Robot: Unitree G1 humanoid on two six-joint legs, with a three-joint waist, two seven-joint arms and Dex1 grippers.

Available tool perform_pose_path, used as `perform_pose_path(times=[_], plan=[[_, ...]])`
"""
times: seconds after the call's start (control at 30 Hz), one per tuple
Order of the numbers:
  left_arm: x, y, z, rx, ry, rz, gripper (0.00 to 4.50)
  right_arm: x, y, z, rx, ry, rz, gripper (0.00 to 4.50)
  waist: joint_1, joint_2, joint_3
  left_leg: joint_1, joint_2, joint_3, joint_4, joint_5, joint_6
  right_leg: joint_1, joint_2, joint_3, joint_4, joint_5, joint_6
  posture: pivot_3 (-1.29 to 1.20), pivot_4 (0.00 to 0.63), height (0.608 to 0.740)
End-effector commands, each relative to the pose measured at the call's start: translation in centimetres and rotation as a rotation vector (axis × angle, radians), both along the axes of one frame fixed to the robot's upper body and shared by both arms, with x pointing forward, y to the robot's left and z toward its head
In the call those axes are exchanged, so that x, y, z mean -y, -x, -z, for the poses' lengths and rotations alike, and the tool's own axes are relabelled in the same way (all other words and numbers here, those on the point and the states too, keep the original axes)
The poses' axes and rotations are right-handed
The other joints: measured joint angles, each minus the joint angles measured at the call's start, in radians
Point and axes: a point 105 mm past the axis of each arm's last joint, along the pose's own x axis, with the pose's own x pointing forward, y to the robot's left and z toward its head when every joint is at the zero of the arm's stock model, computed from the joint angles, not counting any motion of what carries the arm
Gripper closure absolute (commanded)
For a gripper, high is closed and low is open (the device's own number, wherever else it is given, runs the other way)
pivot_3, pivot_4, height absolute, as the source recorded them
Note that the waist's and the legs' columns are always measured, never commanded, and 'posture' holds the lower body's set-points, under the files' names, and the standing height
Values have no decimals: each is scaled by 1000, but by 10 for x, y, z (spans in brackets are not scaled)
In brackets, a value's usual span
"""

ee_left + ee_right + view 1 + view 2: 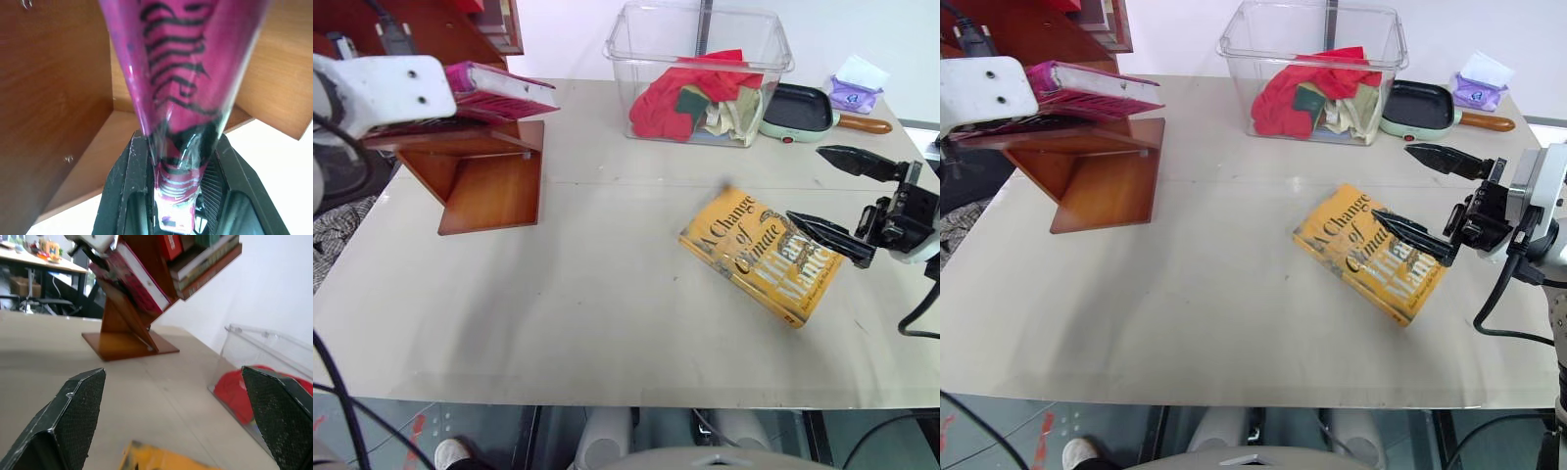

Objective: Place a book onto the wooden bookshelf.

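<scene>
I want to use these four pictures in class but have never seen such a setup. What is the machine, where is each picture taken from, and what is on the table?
A two-armed humanoid robot. Two pictures come from its head, looking down; the other two from its wrists. The left end effector is shut on the pink book, at the wooden bookshelf. The right end effector hangs open over a yellow book. The table also bears a clear bin of cloths and a small pan.

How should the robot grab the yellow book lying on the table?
The yellow book lies flat and askew on the table, so probably pinch across its short edge nearest the open right gripper, coming in low from the robot's right.
</scene>
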Motion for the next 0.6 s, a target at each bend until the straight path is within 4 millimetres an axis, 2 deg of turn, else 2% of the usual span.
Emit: perform_pose_path(times=[0.03,0.23,0.3,0.33,0.43,0.6], plan=[[-5,-4,3,-16,7,-27,3817,1,8,-10,42,-14,15,0,8,0,0,0,0,0,0,0,0,0,0,0,0,0,0,0,150,714],[-16,-2,9,-50,-32,-66,3817,1,9,-15,40,-18,22,0,11,2,-2,1,0,0,0,0,0,1,0,0,0,0,0,0,150,714],[-14,-6,4,-22,-26,-57,2791,4,9,-13,35,-21,22,0,11,2,-2,1,0,0,0,0,0,1,0,0,0,0,0,0,150,714],[-13,-7,0,0,-29,-49,2487,5,9,-12,31,-20,22,0,11,2,-2,1,0,0,0,0,0,1,0,0,0,0,0,0,150,714],[-4,-2,-4,6,25,5,1008,8,11,-11,27,-20,21,0,10,-2,0,-1,0,-1,1,0,0,0,0,-1,-1,0,0,0,150,714],[17,18,-3,-31,264,123,1008,13,12,-9,19,-17,24,0,7,-3,0,-5,-1,0,2,0,0,-2,-3,0,-3,0,1,0,150,714]])
